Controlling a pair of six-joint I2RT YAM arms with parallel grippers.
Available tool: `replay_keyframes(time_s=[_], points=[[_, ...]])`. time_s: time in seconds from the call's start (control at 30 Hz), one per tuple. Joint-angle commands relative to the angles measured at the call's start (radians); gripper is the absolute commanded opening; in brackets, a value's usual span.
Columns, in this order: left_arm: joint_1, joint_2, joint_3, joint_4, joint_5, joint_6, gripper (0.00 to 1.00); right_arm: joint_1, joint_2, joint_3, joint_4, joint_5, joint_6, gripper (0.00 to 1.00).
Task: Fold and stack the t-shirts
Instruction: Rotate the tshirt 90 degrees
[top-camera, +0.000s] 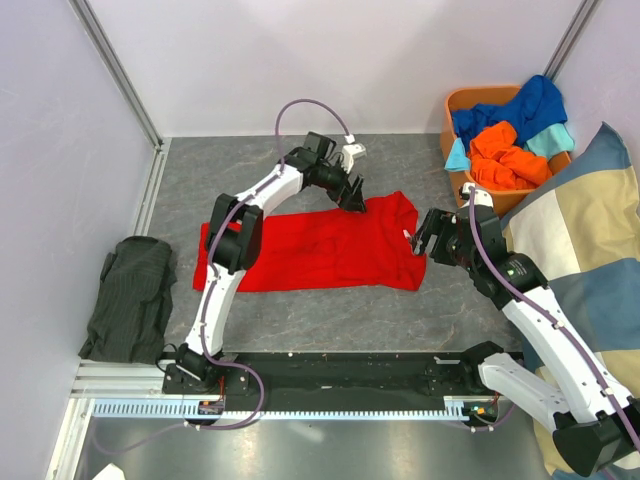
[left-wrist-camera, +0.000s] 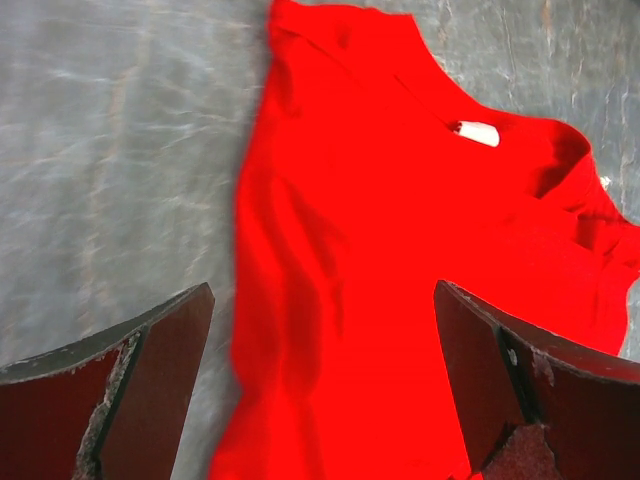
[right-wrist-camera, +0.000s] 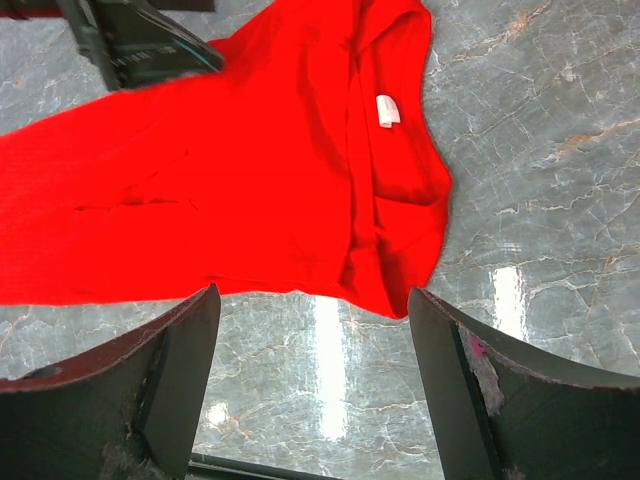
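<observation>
Top view / left claw (top-camera: 352, 200): spread wide and empty, poised over the far edge of the red t-shirt (top-camera: 320, 250) near its collar end. Judge this as staging to take that edge for a fold.
Top view / right claw (top-camera: 418, 240): spread and empty, just beside the shirt's near collar-end corner. You have both arms flanking the same end.
Top view / red t-shirt: lies flat as a long band on the bench (top-camera: 300, 320) between the arms. The fold looks incomplete.
Top view / basket (top-camera: 452, 105): far right, holding the orange t-shirt (top-camera: 505, 155), blue t-shirt (top-camera: 530, 105) and teal t-shirt (top-camera: 553, 138), all crumpled and clear of the work area.
Top view / dark garment (top-camera: 130, 295): at the left edge, well apart.
Left wrist view / left claw (left-wrist-camera: 322, 290): fingers stand apart with the red t-shirt (left-wrist-camera: 380, 250) below them. Whether they touch it, you cannot tell. The white label (left-wrist-camera: 475, 132) marks the collar ahead.
Right wrist view / right claw (right-wrist-camera: 313, 292): fingers apart over bare bench (right-wrist-camera: 540, 150), just short of the collar end of the red t-shirt (right-wrist-camera: 250, 170). The cloth is rumpled by the white label (right-wrist-camera: 387, 110), so expect layers to bunch if you pinch there.
</observation>
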Motion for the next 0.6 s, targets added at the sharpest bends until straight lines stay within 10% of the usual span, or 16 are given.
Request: replay_keyframes(time_s=[0.0,0.57], points=[[-0.061,0.035,0.028,-0.032,-0.066,0.078,0.99,0.001,-0.016,-0.005,-0.004,0.002,0.009,0.84],[-0.080,0.078,0.163,-0.079,-0.155,0.054,0.89,0.002,-0.025,-0.017,-0.021,0.008,-0.011,0.85]])
